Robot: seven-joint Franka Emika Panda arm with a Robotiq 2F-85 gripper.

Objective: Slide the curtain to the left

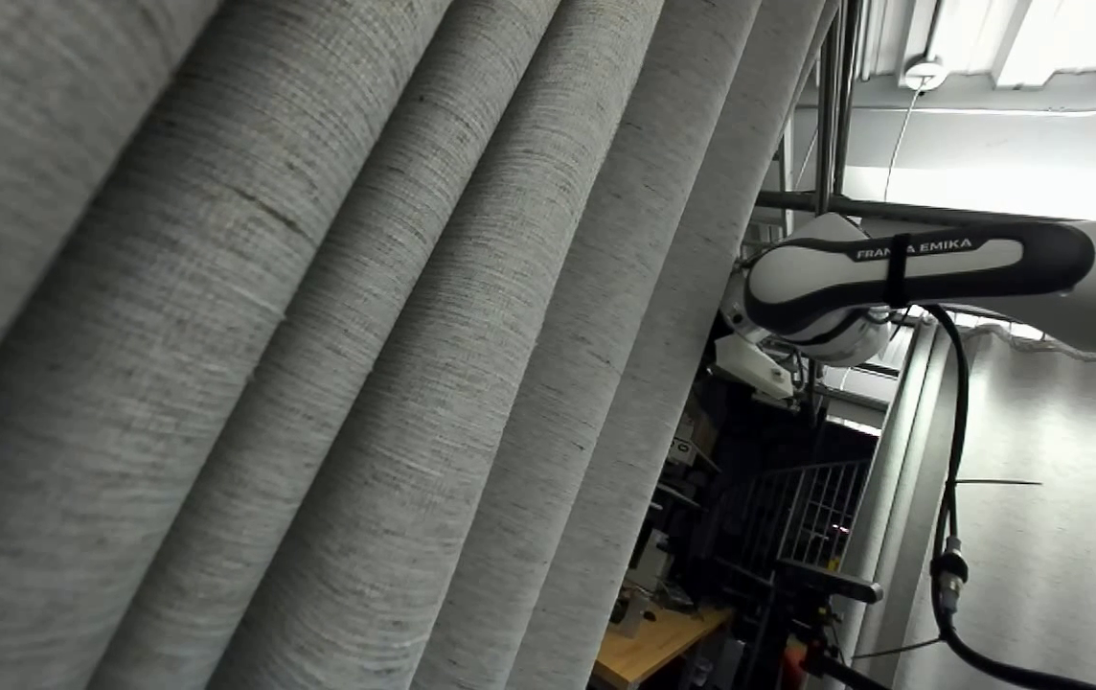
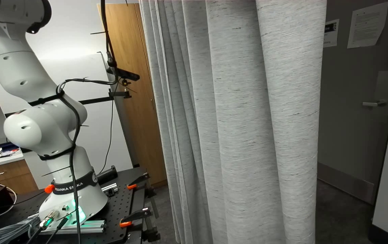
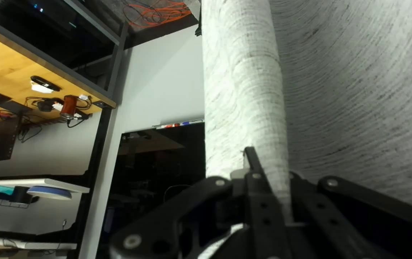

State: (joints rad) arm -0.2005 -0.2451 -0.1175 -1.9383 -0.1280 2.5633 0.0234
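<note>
The grey woven curtain [image 1: 347, 335] fills the left and middle of an exterior view in deep slanting pleats. It also hangs in broad folds in an exterior view [image 2: 245, 101]. In the wrist view its near edge is a pale fold [image 3: 243, 90] that runs down between the fingers, with a darker grey part to its right. My gripper [image 3: 262, 162] has its fingers close together with this fold between them; the tip of the finger on the right is hidden behind the fabric. The arm [image 1: 893, 268] reaches up to the curtain's edge; the fingers are not visible in either exterior view.
The robot's base stands on a black perforated table [image 2: 122, 193] with clamps. A camera on a bracket [image 2: 128, 74] and a black cable [image 2: 75, 169] are beside the arm. A dark door [image 2: 350, 118] is behind the curtain. A wooden desk [image 3: 8, 61] and dark screen [image 3: 144, 162] show beyond.
</note>
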